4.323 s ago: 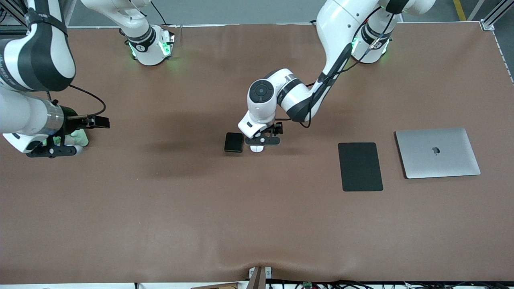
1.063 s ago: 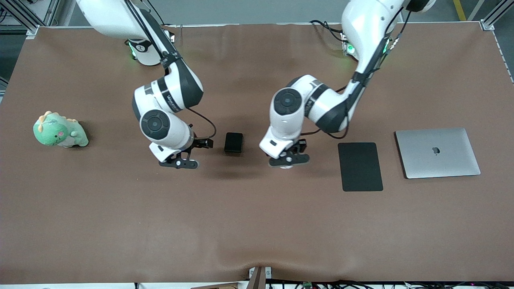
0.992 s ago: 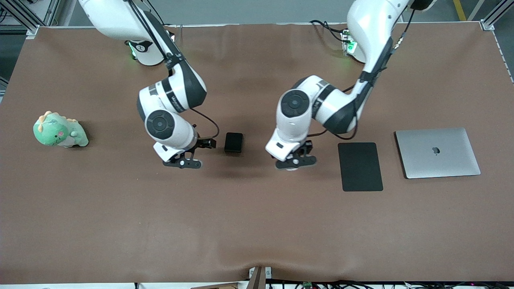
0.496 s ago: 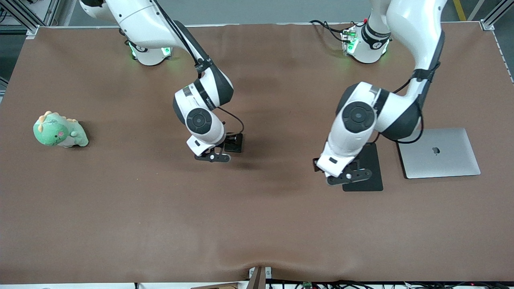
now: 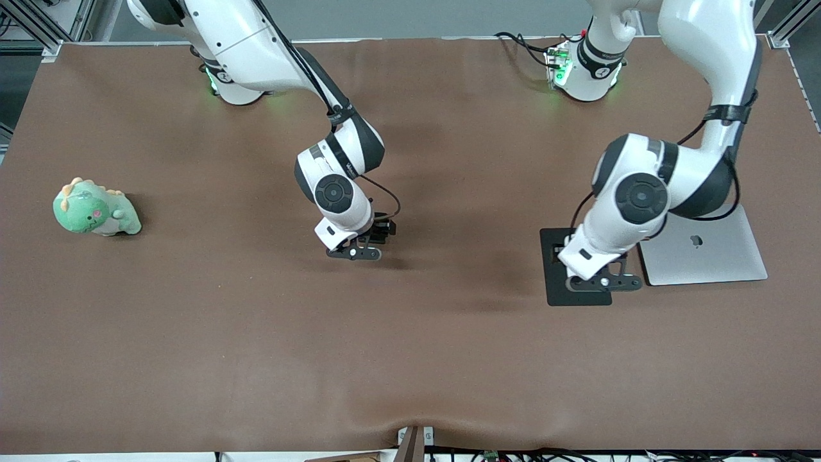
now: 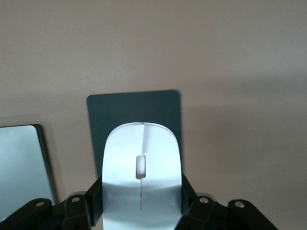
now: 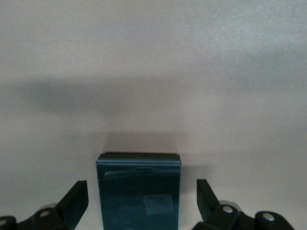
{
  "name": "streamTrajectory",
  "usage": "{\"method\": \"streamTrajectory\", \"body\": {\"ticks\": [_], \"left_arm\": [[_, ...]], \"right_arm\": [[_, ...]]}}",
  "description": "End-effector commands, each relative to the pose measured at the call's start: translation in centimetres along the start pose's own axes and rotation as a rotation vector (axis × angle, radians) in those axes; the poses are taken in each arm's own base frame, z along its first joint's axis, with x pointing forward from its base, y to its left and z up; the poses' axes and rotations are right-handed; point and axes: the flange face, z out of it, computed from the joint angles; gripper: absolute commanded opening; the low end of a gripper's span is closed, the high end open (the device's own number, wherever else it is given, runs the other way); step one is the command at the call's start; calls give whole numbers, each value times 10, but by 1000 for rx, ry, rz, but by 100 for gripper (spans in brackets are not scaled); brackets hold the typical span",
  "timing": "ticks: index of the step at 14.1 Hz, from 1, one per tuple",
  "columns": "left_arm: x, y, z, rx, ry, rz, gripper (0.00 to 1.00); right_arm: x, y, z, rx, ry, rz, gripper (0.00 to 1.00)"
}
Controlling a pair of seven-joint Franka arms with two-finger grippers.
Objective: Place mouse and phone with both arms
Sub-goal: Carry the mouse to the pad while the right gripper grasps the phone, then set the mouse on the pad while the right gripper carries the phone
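Left wrist view showed the mouse [image 6: 141, 184] low in the middle of the frame, squeezed between the two black fingers [image 6: 93, 199] of the left gripper [image 6: 141, 211]. It hung over the pad [image 6: 134, 112], with the laptop [image 6: 21, 167] at the lower left edge. In the front view that left gripper [image 5: 603, 281] sat at the right of the frame, over the edge of the pad [image 5: 555, 256] beside the laptop [image 5: 718, 256].

Right wrist view showed the phone [image 7: 139, 189] at the bottom middle, lying flat on the table [image 7: 153, 57]. The right gripper [image 7: 141, 206] had its fingers [image 7: 74, 201] spread wide, one on each side of the phone and not touching it. In the front view the right gripper [image 5: 354, 251] was near the middle of the frame, and it hid the phone there. A green toy [image 5: 95, 210] sat alone at the left of the frame.

What could go wrong? The mouse was smooth and round, so it could slip out if the fingers let go while it hung high. It hung near the pad's edge, so it could land partly off the pad or bump the laptop. The phone was thin and shiny. If the right fingers shut too high, I think they would slide off it or push it away.
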Motion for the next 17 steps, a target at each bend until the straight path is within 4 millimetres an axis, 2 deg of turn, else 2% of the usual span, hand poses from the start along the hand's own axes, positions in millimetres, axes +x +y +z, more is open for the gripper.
{"method": "streamTrajectory", "body": {"ticks": [1,3,7,9,11,12,13,17], "left_arm": [[-13,-46,12,-44,-43,69,29],[-17,-60,23,-64,-59,83,29],[-32,-54,59,-73,-34,85,29],[-48,-50,81,-84,29,73,29],[-64,-47,105,-95,73,65,29],[-68,-44,115,-103,90,52,29],[-71,-41,125,-110,99,18,29],[-70,-35,138,-113,96,-18,29]], "right_arm": [[-8,-4,5,10,5,18,100],[-11,-7,11,12,7,32,100],[-17,-10,24,-3,-7,29,100],[-21,-6,31,-8,-7,31,100],[-22,-6,32,-10,-9,17,47],[-22,-7,32,-12,-12,18,9],[-22,-7,29,-9,-10,27,0],[-11,6,10,-28,-51,51,0]]}}
